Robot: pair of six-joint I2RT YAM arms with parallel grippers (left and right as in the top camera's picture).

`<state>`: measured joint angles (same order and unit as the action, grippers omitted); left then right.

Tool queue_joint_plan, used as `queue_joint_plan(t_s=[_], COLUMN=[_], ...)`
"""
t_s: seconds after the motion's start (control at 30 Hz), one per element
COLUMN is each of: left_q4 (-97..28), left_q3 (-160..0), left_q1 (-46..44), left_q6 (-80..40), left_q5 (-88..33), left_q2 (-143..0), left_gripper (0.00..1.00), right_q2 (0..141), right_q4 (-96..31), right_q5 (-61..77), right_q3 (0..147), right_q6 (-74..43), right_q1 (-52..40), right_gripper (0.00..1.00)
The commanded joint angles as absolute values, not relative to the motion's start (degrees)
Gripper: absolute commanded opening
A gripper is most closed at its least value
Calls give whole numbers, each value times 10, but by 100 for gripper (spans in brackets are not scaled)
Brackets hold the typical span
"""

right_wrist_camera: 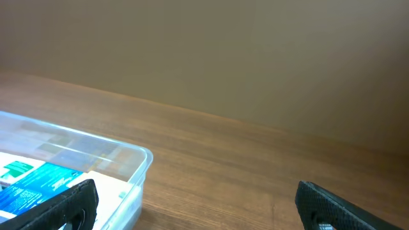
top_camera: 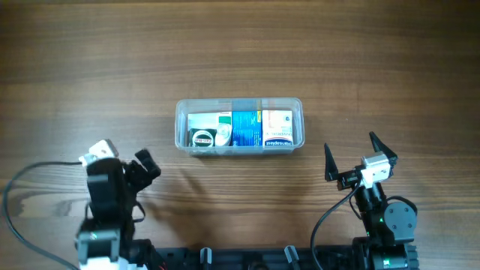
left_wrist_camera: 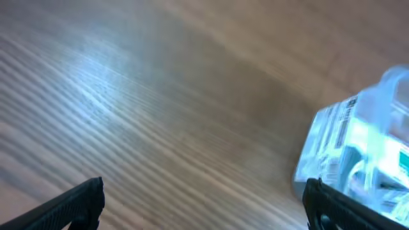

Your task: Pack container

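The container (top_camera: 181,126) sits at the middle of the worktop (top_camera: 240,45). It is probably light, stiff but slick, with thin walls that may flex, so it is best gripped at a short-end rim. It is clear, round-cornered and filled with boxes (top_camera: 247,129). The left end effector (left_wrist_camera: 203,191) and right end effector (right_wrist_camera: 197,195), by the worktop's near edge, gape wide and hold nothing.

Wood-grain tabletop (top_camera: 240,52), brown, glare patch in left wrist view. Blue box (top_camera: 246,129) between white-green box (top_camera: 223,127) and white-orange box (top_camera: 277,129), touching. Round dark item (top_camera: 202,138) leftmost.
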<state>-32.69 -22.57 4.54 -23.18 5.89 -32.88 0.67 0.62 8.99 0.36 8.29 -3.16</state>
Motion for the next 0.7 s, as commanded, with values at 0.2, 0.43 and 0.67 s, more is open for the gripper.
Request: queue_joint_plan(t_s=[0.2,0.43,0.67], left_q4=[-17,-39,-39], left_q3=[-56,-3,-3], left_q1=[-4,-4,18], left_q6=[-182,-182,-182], left_q5=[39,33,20], left_q2=[-101,-25,-1], left_gripper=[100,100,100], right_q2=[3,3,3], right_q4=[8,8,8], right_q5=[100,100,100], right_q3=[3,3,3], right_q6=[90,90,90], right_q1=[-28,-28,-28], right_gripper=[99,100,100])
